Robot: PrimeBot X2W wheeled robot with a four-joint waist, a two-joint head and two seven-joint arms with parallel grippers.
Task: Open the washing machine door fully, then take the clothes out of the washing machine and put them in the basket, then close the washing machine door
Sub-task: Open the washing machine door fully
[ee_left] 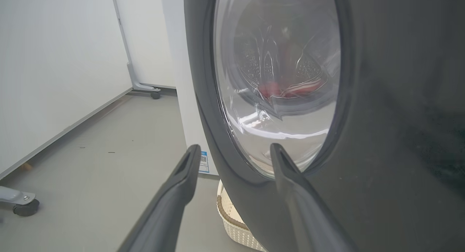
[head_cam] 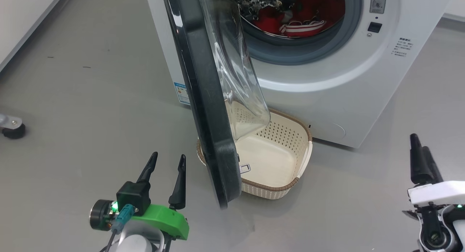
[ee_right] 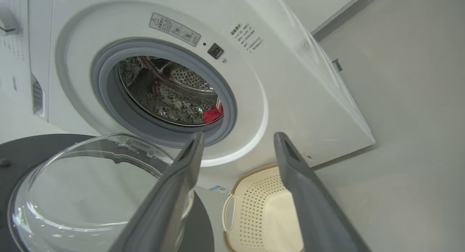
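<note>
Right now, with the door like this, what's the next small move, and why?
Probably swing the washing machine door further toward the robot's left with the left gripper, which is open beside its black rim. The door stands only partly open, its glass bowl hanging over the basket, while the clothes lie in the drum. Opened wider, it should clear the basket.

Left tool (head_cam: 169,155): we see two long dark fingers (head_cam: 149,169), tapering to blunt tips, with grooved inner faces.
Left wrist: we see a bright green bracket (head_cam: 165,218), a black block (head_cam: 133,196), a teal plug (head_cam: 126,211), a lit green lamp (head_cam: 114,206) and a dark round knob (head_cam: 98,215).
Right tool (head_cam: 418,143): we see matching dark fingers.
Right wrist: we see a white casing (head_cam: 437,191) over black parts.
</note>
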